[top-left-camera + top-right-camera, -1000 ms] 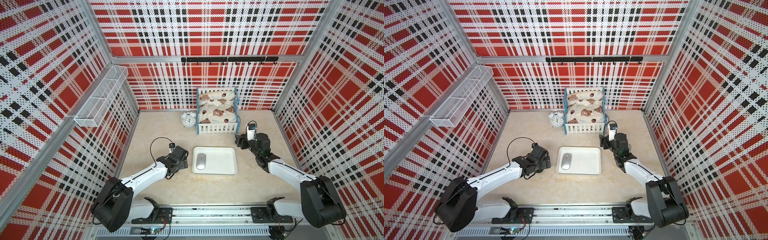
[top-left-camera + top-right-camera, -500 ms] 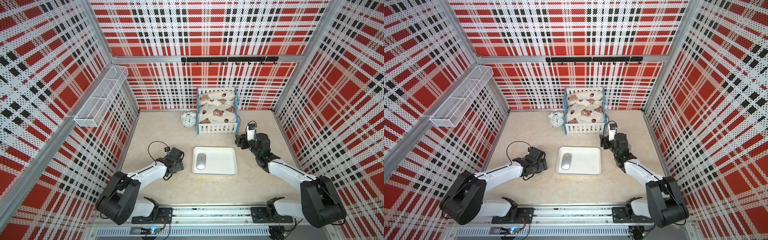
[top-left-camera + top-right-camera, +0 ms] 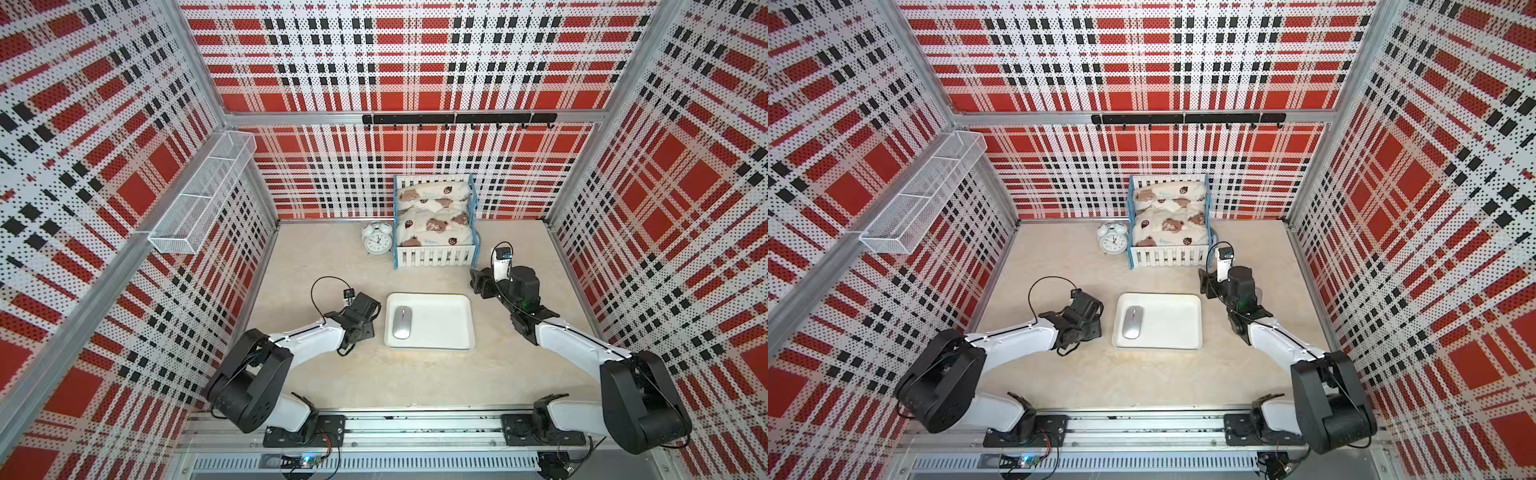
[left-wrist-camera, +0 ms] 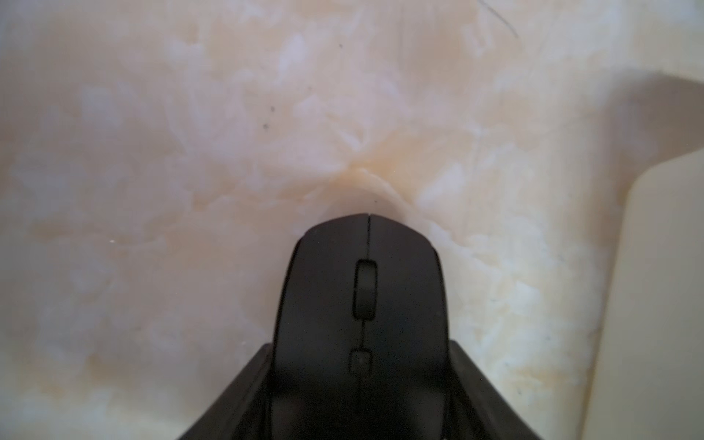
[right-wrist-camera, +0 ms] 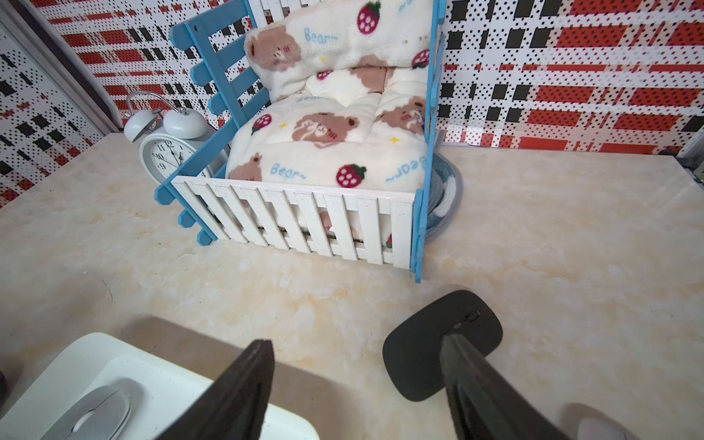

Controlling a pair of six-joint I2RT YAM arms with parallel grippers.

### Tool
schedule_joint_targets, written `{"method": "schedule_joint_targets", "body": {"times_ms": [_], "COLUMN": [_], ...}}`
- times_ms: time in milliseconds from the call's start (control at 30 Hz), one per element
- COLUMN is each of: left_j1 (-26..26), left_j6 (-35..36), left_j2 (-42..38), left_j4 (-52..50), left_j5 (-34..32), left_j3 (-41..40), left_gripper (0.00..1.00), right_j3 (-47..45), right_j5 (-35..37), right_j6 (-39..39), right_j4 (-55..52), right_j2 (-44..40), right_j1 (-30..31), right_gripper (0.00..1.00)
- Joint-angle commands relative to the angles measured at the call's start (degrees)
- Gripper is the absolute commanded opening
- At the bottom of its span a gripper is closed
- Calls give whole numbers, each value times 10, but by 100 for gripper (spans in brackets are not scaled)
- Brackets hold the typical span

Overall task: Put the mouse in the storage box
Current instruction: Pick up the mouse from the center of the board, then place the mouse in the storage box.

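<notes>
The storage box (image 3: 451,322) is a shallow white tray at mid-table in both top views (image 3: 1177,322), and a silver mouse (image 3: 401,322) lies at its left end. Just left of the tray, my left gripper (image 3: 368,322) is shut on a black mouse (image 4: 365,266). Its jaws press the mouse's two sides in the left wrist view, and the tray's edge (image 4: 655,285) shows beside it. That mouse is hidden under the gripper in the top views. My right gripper (image 5: 356,343) stands open and empty by the tray's far right corner (image 5: 76,354). A flat black mouse (image 5: 419,354) lies on the table past one finger.
A fenced toy bed (image 3: 434,226) with bear bedding stands at the back, a white alarm clock (image 3: 377,240) to its left. A wire-mesh basket (image 3: 203,199) hangs on the left wall. A black hook rail (image 3: 457,119) runs along the back wall.
My left gripper's jaws have shut on the black mouse, and that arm's elbow has moved forward. The right arm has hardly moved.
</notes>
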Motion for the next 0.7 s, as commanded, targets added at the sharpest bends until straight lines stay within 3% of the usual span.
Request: {"method": "schedule_joint_targets", "body": {"times_ms": [0, 133, 267, 500, 667], "left_j1": [-8, -12, -50, -156, -181], "left_j6": [-2, 1, -1, -29, -59], "left_j2": [-29, -77, -82, 6, 44], "left_j4": [5, -13, -25, 0, 59], "left_j5": [-21, -40, -59, -40, 12], "left_j3": [35, 78, 131, 197, 184], "left_gripper": [49, 49, 49, 48, 49], "right_j3": [7, 5, 7, 4, 4], "right_j5": [9, 12, 12, 13, 16], "right_j6": [2, 3, 11, 28, 26], "right_j4": [3, 2, 6, 18, 17], "right_j2": [-4, -5, 0, 11, 11], "right_j1": [5, 6, 7, 6, 7], "right_gripper": [76, 76, 76, 76, 76]}}
